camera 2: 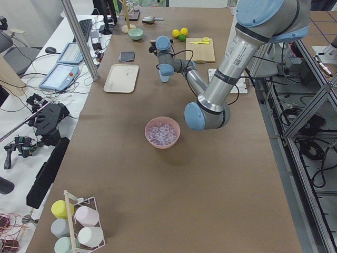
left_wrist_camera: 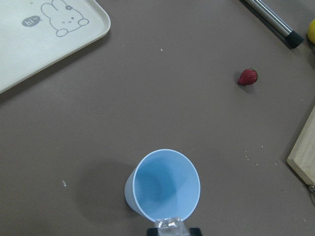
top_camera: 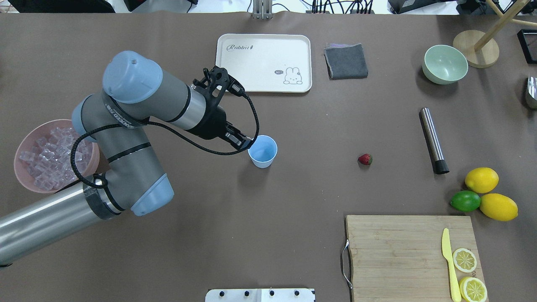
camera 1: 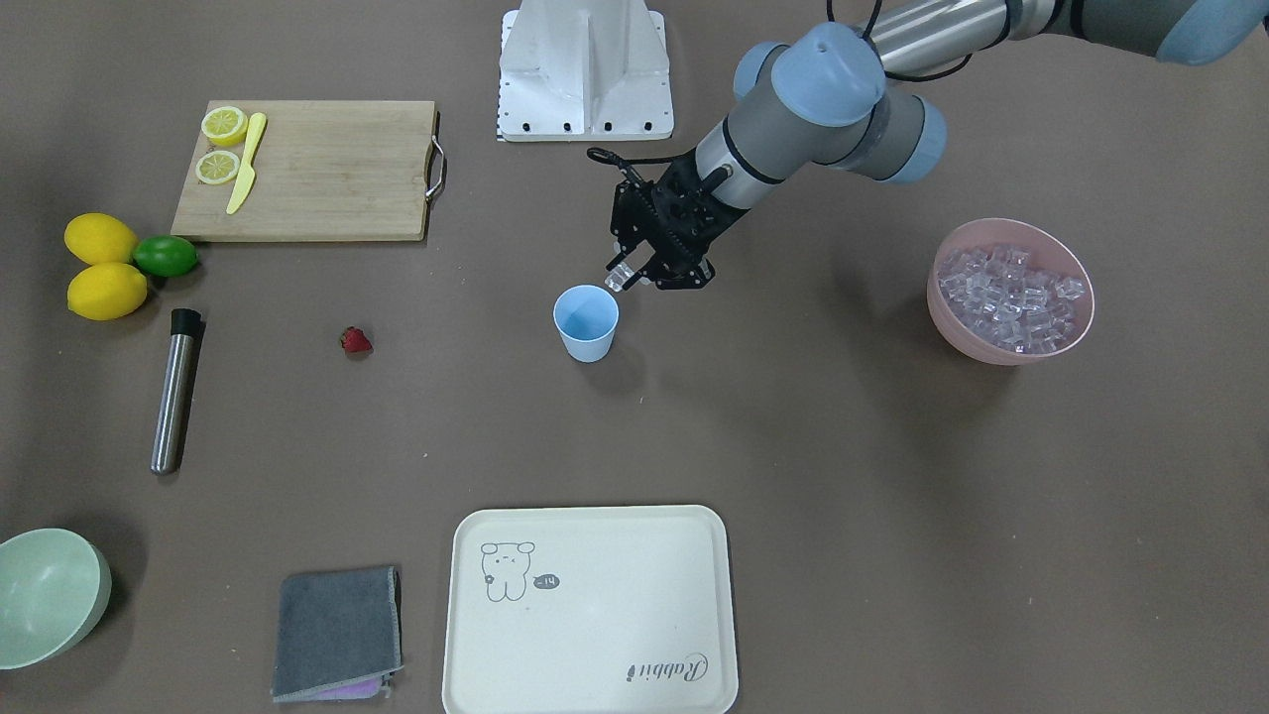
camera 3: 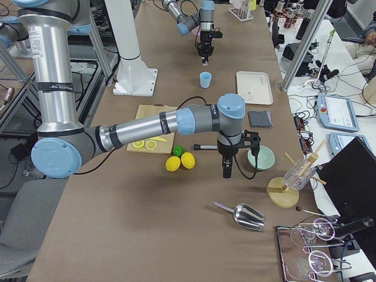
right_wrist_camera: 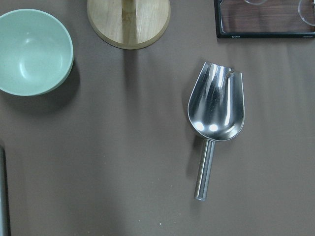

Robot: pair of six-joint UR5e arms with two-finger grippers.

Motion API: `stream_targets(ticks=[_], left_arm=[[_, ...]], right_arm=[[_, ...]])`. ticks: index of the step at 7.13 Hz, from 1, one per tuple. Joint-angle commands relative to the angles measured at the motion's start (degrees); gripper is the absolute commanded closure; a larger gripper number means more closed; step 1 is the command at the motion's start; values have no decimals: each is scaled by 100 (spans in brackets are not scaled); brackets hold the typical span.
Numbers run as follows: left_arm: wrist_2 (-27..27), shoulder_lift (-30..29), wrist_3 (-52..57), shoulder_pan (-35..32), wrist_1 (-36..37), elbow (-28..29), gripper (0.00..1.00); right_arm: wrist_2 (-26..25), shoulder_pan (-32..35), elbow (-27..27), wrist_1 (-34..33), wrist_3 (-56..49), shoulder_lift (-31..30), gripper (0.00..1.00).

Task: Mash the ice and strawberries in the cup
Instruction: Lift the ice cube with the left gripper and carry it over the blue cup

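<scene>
The light-blue cup (camera 1: 586,322) stands upright and empty at mid-table; it also shows in the overhead view (top_camera: 262,151) and the left wrist view (left_wrist_camera: 165,184). My left gripper (camera 1: 634,276) is shut on one clear ice cube (camera 1: 620,278), held just above the cup's rim on the robot's side; the cube shows at the bottom of the left wrist view (left_wrist_camera: 170,225). More ice (camera 1: 1011,293) fills the pink bowl (camera 1: 991,352). The strawberry (camera 1: 356,341) lies on the table apart from the cup. My right gripper (camera 3: 226,170) hangs over the far end; it is empty, but I cannot tell whether it is open or shut.
A steel muddler (camera 1: 175,389) lies past the strawberry. A cream tray (camera 1: 590,610), grey cloth (camera 1: 337,630) and pale green bowl (camera 1: 45,595) line the operators' edge. A cutting board (camera 1: 317,169) with lemon slices and a knife, lemons and a lime lie nearby. A metal scoop (right_wrist_camera: 215,105) lies under the right wrist.
</scene>
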Motion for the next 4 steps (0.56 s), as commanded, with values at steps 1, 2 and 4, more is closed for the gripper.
stream_targets(ticks=[1, 2, 4], left_arm=[[95, -210, -41, 116, -219, 322, 100], [95, -228, -41, 168, -272, 384, 100], [366, -228, -41, 317, -473, 525, 100]], right_arm=[[-11, 0, 26, 0, 0, 1, 0], [-11, 0, 35, 0, 9, 1, 0], [-63, 0, 44, 0, 9, -8, 0]])
